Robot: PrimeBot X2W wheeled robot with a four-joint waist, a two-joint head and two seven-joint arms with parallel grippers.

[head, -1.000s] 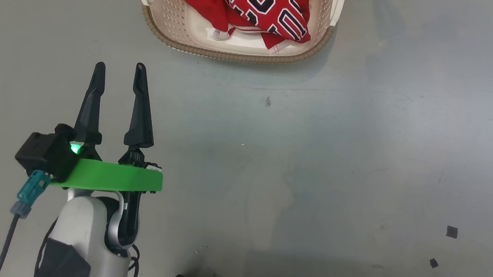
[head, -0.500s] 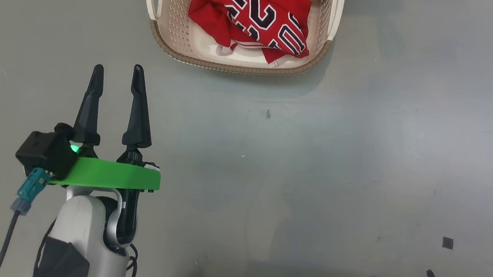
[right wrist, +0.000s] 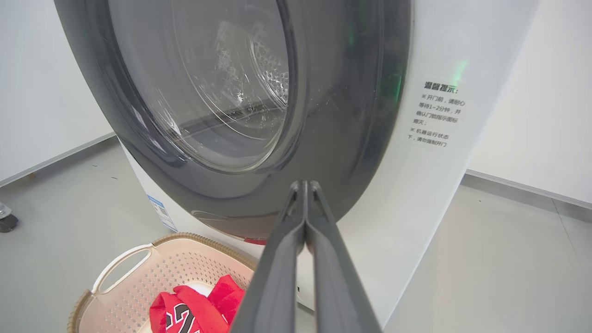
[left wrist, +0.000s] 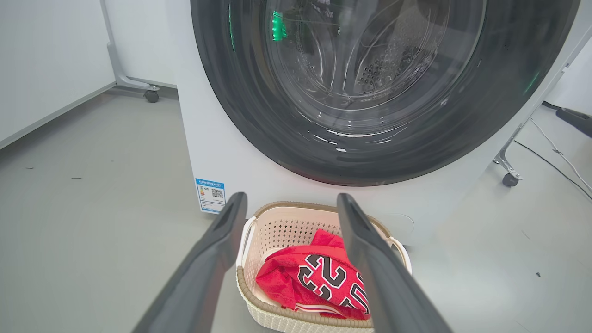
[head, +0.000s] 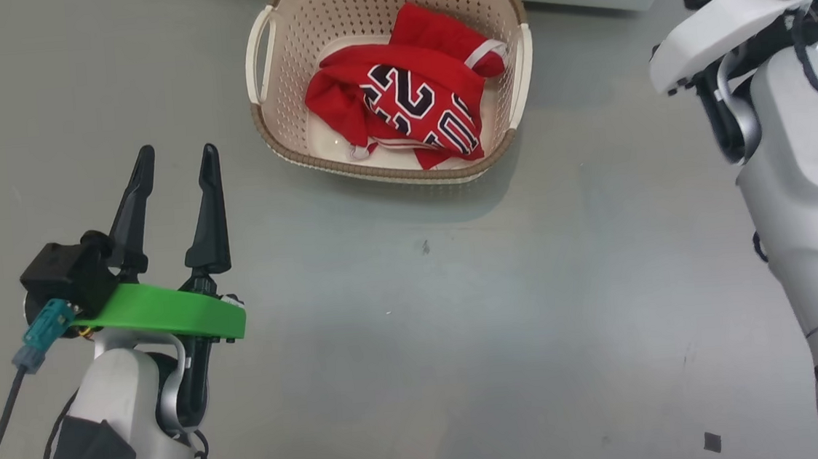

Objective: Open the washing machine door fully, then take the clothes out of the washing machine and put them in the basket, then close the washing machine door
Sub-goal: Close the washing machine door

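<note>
Now camera lifted | clothes (head: 406, 102) in basket (head: 376, 177) | washing machine door (left wrist: 231, 106) looks shut | left jaws apart, right jaws closed, empty | task likely done

clothes (head: 406, 105) in basket (head: 275, 101), basket before washing machine (left wrist: 222, 152)

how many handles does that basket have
2: one white handle on the left end of the basket as the head view shows it, the other on its right end. The whole rim is visible, so none seems hidden.
</note>
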